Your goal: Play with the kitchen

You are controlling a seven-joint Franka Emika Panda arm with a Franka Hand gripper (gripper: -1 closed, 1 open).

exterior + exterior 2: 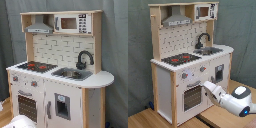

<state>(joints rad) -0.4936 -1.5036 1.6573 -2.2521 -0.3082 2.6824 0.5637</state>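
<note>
the kitchen (188, 65) stands on wood floor (148, 119).

wooden floor (148, 119), kitchen (183, 65) standing on it

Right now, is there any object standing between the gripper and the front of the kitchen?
Nothing visible does. In the second exterior view the gripper is out in front of the oven door on the kitchen, below the knobs, with no object between them.
</note>
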